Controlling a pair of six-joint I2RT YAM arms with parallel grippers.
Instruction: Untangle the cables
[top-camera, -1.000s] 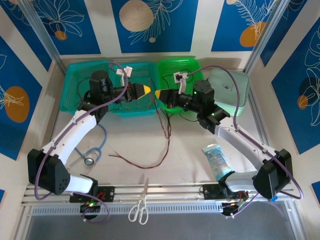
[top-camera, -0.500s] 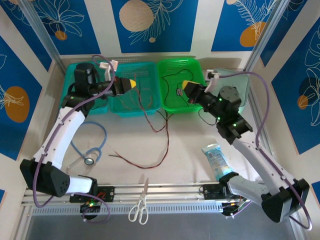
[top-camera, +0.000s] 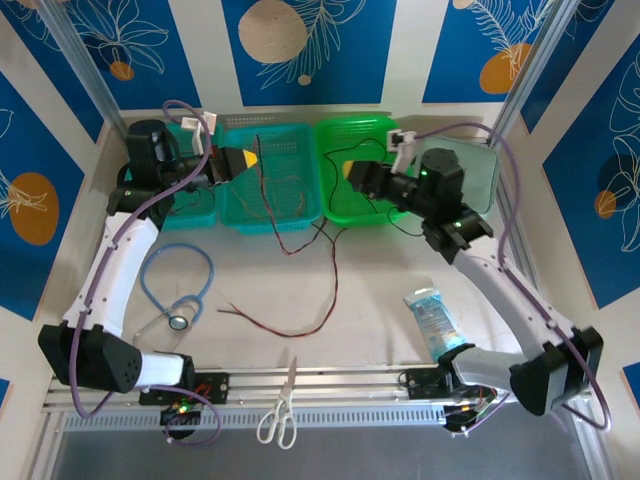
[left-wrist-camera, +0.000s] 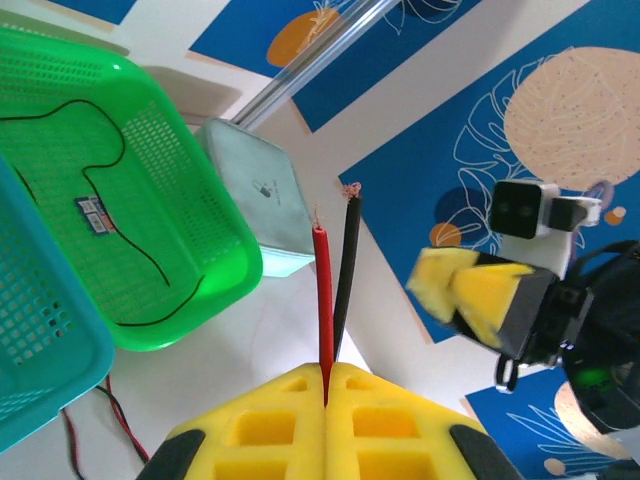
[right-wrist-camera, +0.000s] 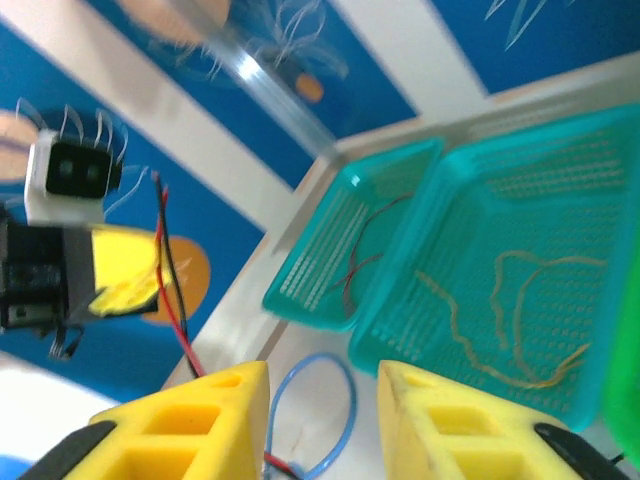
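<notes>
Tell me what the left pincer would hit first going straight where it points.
Probably the right pincer, facing the left pincer across the middle teal basket; in the wrist view it sits off-centre, so it might pass.

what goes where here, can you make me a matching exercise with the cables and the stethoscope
Things:
1. red-and-black cable pair
2. thin black cable
3. tan cable
4. stethoscope

Places:
a. lying in a teal basket
b. clamped in the left gripper
c. on the table
d. lying in the green basket

Pairs: 1-b, 2-d, 3-a, 4-c
</notes>
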